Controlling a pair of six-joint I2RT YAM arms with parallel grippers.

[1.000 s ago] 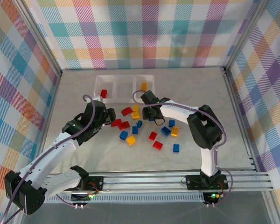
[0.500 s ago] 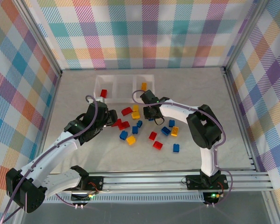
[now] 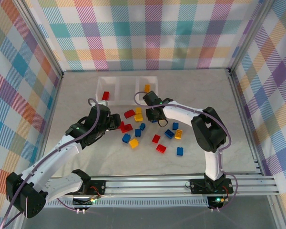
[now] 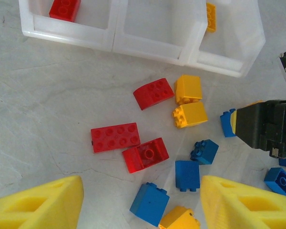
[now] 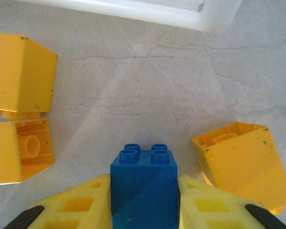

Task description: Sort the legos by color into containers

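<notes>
Right fingers [image 5: 81, 202]: clamped on blue lego [image 5: 143, 183], perhaps resting on worktop [image 5: 133, 86].
Left fingers [image 4: 43, 202]: apart, near two loose red legos [image 4: 115, 137].

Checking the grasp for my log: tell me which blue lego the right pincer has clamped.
The blue lego squeezed in the right pincer, with yellow legos either side. The other blue legos lie loose.

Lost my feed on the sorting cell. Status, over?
Right hand shut on blue lego. Left hand open, by red legos. Yellow legos close on both sides of the blue one.
</notes>
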